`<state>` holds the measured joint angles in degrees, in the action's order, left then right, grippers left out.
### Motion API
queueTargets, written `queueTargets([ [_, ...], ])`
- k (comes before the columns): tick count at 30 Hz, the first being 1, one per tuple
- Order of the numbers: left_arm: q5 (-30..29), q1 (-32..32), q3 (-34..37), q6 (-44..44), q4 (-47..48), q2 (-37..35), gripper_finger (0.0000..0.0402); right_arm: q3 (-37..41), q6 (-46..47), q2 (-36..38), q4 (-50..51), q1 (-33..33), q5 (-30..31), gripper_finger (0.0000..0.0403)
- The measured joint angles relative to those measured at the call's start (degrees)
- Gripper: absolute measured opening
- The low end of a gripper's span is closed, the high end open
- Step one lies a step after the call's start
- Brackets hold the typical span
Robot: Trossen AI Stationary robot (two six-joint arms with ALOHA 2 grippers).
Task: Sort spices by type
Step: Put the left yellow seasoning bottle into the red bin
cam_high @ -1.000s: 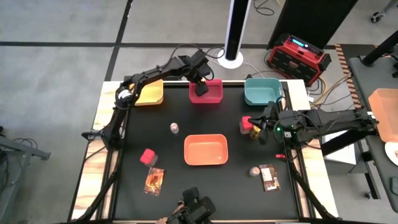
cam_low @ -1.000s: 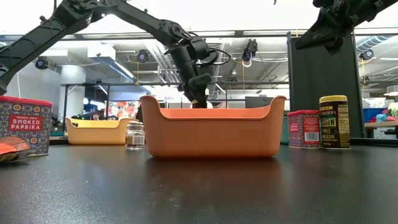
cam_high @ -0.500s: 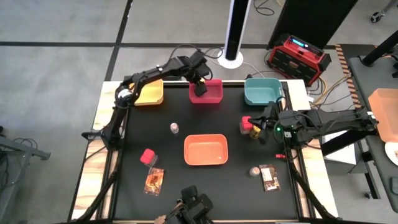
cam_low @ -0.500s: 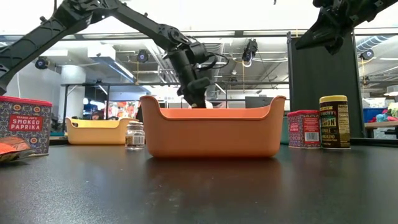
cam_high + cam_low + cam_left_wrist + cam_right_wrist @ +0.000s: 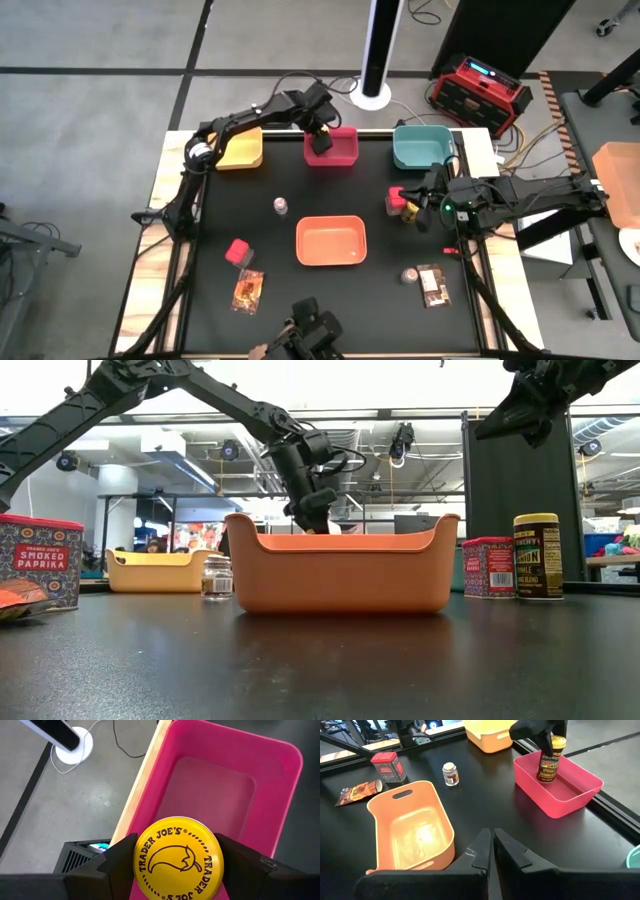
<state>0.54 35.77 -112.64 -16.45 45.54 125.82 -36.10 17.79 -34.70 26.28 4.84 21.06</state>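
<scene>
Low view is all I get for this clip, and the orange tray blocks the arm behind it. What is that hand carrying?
Observer: The left hand grips a yellow-lidded jar by its sides.
Operator: Over which tray?
Observer: The red tray; the jar hangs upright, its base below the rim. I cannot tell if it touches the floor.
Operator: And the other hand?
Observer: The right hand is shut and empty, beside a red tub.
</scene>
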Motion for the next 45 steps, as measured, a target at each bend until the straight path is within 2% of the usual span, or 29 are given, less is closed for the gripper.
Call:
queueTargets([
  [20, 0.1, 0.1, 2.1, -0.6, 0.1, 0.0, 0.022, 0.0, 0.0, 0.0, 0.4, 0.0, 0.0, 0.0013],
  [32, 0.2, 0.1, 4.4, -0.1, -3.7, 0.0, 0.022, 0.0, -0.5, 0.0, 0.4, 0.0, 0.0, 0.0013],
  [45, 0.0, 0.1, 4.6, 2.0, -3.2, 0.1, 0.0277, 0.0, -0.5, 0.0, 0.4, 0.0, 0.0, 0.0013],
])
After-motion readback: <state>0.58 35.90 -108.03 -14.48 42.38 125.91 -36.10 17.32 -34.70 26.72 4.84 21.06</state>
